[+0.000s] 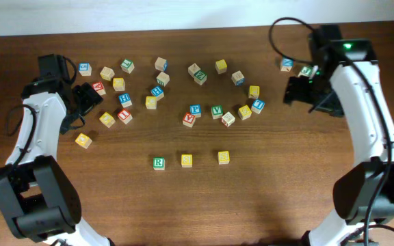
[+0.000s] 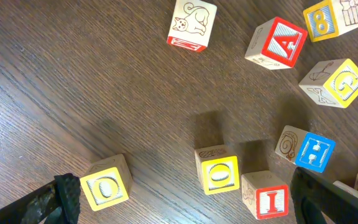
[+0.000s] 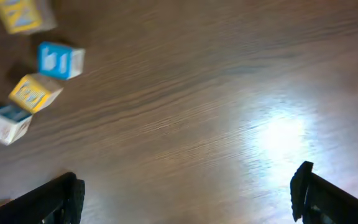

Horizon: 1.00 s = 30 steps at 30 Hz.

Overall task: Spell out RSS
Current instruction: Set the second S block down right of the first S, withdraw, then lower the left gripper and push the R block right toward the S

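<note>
In the overhead view three cubes lie in a row near the table's front middle: the green R cube (image 1: 159, 162), a yellow S cube (image 1: 187, 160) and a second yellow S cube (image 1: 224, 158), spaced apart. My left gripper (image 1: 87, 102) is open and empty at the far left among loose cubes; its wrist view shows its fingers (image 2: 185, 202) wide apart over two yellow O cubes (image 2: 106, 185) and a red I cube (image 2: 266, 194). My right gripper (image 1: 298, 91) is open and empty at the far right, its fingers (image 3: 188, 196) over bare wood.
Several loose letter cubes lie scattered across the back of the table, among them a green V cube (image 1: 217, 111) and a red V cube (image 1: 189, 119). Two cubes (image 1: 287, 65) sit next to the right arm. The left wrist view shows a red A cube (image 2: 278, 43).
</note>
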Available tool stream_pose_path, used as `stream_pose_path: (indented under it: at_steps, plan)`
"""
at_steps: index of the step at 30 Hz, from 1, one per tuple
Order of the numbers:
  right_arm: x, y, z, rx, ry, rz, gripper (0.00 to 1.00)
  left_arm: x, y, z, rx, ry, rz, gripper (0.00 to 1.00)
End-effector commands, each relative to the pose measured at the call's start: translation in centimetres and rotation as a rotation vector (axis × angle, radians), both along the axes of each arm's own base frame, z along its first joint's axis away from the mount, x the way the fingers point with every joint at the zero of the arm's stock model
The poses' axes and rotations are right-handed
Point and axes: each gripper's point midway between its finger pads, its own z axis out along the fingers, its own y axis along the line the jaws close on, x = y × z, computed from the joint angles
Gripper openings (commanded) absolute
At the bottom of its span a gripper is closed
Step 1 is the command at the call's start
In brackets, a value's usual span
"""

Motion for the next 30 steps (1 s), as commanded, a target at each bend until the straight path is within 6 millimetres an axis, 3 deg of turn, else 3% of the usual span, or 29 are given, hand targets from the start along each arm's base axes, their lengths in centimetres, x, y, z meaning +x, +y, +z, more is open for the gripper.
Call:
stream_pose_path:
  at_steps: [1, 9, 10, 12, 13, 14, 15, 17, 18, 21, 22, 23, 24, 26, 27, 30]
  plan:
    - [0.0, -1.4, 0.4, -0.002, -0.011, -0.028, 0.98, 0.0, 0.4, 1.0, 0.006, -0.025, 0.018, 0.99]
    - [0.0, -1.5, 0.4, -0.002, -0.012, -0.031, 0.98, 0.6, 0.5, 1.3, 0.010, -0.052, 0.022, 0.99]
    - [0.0, -1.5, 0.4, -0.002, -0.012, -0.031, 0.98, 0.7, 0.3, 1.3, -0.006, -0.059, 0.019, 0.99]
    - [0.0, -1.5, 0.4, -0.002, -0.012, -0.031, 0.98, 0.7, -2.5, 1.1, -0.153, -0.064, -0.034, 0.99]
    - [0.0, -1.5, 0.4, -0.002, -0.012, -0.031, 0.98, -0.5, -5.7, 1.2, -0.333, -0.027, -0.086, 0.99]
    - [0.0, -1.5, 0.4, -0.002, -0.012, -0.031, 0.98, -1.1, -9.6, 2.9, -0.543, -0.062, -0.240, 0.99]
    - [0.0, -1.5, 0.4, -0.002, -0.012, -0.031, 0.98, -1.4, -11.1, 4.1, -0.614, -0.093, -0.312, 0.99]
    - [0.0, -1.5, 0.4, -0.002, -0.012, -0.031, 0.98, -3.0, -11.5, 6.5, -0.573, -0.121, -0.409, 0.99]
    - [0.0, -1.5, 0.4, -0.002, -0.012, -0.031, 0.98, -4.8, -11.6, 7.6, -0.513, -0.097, -0.448, 0.99]
    - [0.0, -1.5, 0.4, -0.002, -0.012, -0.031, 0.98, -9.6, -10.4, 7.2, -0.228, 0.117, -0.456, 1.00]
    - [0.0, -1.5, 0.4, -0.002, -0.012, -0.031, 0.98, -10.9, -11.0, 6.5, -0.195, 0.194, -0.483, 0.99]
    - [0.0, -1.5, 0.4, -0.002, -0.012, -0.031, 0.98, -11.3, -12.2, 5.8, -0.185, 0.214, -0.525, 0.91]
    - [0.0, -1.5, 0.4, -0.002, -0.012, -0.031, 0.98, -11.6, -12.7, 4.8, -0.155, 0.234, -0.552, 0.53]
    - [0.0, -1.5, 0.4, -0.002, -0.012, -0.031, 0.98, -12.1, -12.9, 2.3, -0.077, 0.272, -0.588, 0.14]
    - [0.0, -1.5, 0.4, -0.002, -0.012, -0.031, 0.99, -12.5, -12.9, 1.1, -0.062, 0.290, -0.586, 0.00]
    - [0.0, -1.5, 0.4, -0.002, -0.012, -0.031, 0.98, -14.3, -13.7, -2.4, -0.106, 0.328, -0.557, 0.00]
